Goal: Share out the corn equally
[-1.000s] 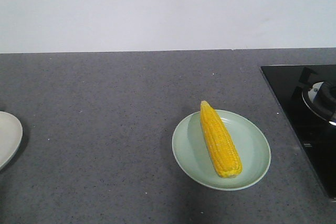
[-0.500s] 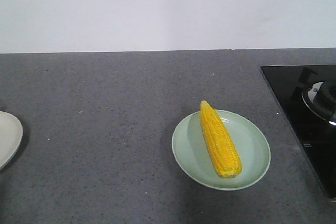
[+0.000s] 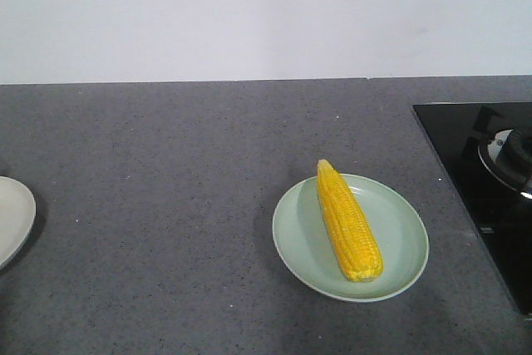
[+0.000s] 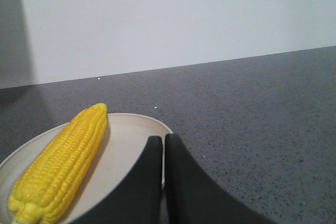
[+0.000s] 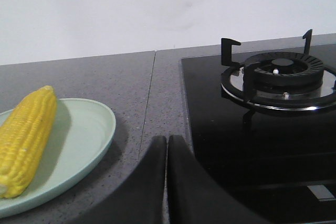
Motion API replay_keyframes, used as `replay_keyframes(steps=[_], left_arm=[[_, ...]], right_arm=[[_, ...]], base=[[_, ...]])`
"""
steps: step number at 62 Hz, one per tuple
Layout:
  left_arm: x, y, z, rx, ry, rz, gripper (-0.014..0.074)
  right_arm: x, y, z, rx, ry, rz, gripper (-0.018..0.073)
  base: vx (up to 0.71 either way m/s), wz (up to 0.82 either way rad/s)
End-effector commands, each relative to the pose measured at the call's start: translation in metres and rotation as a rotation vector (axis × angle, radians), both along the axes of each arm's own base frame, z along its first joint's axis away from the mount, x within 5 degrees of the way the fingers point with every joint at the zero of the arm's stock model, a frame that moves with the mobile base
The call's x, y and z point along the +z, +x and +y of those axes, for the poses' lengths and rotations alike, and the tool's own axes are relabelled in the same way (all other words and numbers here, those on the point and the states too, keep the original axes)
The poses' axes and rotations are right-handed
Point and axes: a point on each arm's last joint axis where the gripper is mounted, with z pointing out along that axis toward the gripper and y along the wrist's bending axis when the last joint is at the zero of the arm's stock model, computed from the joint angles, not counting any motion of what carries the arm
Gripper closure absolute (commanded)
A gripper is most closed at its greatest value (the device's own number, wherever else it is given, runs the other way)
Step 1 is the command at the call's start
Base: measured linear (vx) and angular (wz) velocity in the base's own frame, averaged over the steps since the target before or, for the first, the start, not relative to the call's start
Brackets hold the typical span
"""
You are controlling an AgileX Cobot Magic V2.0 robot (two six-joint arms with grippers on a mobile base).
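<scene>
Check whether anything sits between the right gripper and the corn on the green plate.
Nothing visible does. In the right wrist view the right gripper, jaws closed, hangs over bare counter, with the green plate and its corn to its left. The gas stove lies on the opposite side.

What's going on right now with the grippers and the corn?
Left gripper shut, empty. Right gripper shut, empty. One corn on green plate, one corn on white plate. Nothing in the way.
</scene>
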Motion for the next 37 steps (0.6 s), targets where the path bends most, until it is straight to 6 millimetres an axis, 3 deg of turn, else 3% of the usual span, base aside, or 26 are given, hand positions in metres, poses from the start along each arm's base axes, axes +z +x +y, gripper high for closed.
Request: replay_keyframes(steps=[1,37], left_arm=[[0.0070,-0.0012,-0.0007,-0.010,-0.012,-0.093,0.0603],[0.0070,-0.0012,-0.0007,-0.010,-0.012,-0.093,0.0603]], right_arm=[[0.0041,0.0004,-0.0010,-0.013,-0.031,-0.077,0.0564],[0.0056,0.0004,-0.0009,-0.012,-0.055,-0.093,0.0564]], base=[[0.00,0.00],[0.00,0.00]])
